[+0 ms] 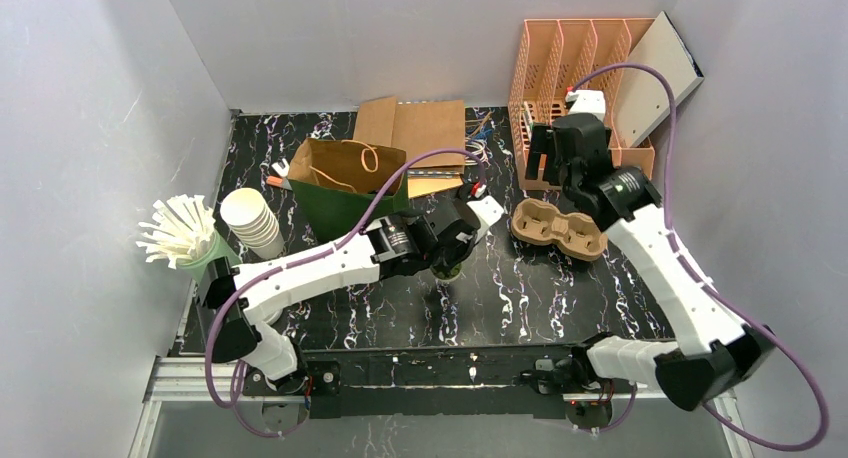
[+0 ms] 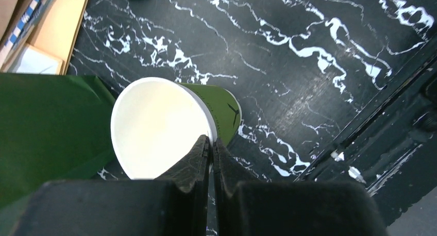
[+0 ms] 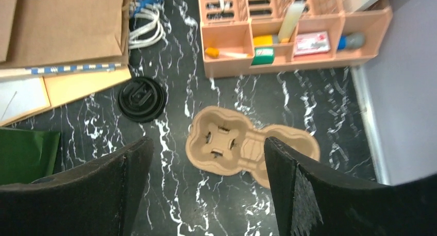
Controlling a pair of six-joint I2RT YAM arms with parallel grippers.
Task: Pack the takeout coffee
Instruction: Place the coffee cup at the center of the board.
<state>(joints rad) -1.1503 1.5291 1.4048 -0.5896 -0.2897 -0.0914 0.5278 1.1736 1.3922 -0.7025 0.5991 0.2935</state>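
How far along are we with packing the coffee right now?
Early. Done: nothing is packed yet; the carrier sits empty on the table. In hand: the left gripper is shut on the rim of a green cup, empty and unlidded; the right gripper hangs open over the carrier. Left: seat the cup, fit the black lid, load the bag.

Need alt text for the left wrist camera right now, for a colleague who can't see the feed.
The left gripper is pinched shut on the near rim of an empty green paper cup with a white inside, the black marbled table beneath it. A green bag fills the left side, with tan paper at top left.
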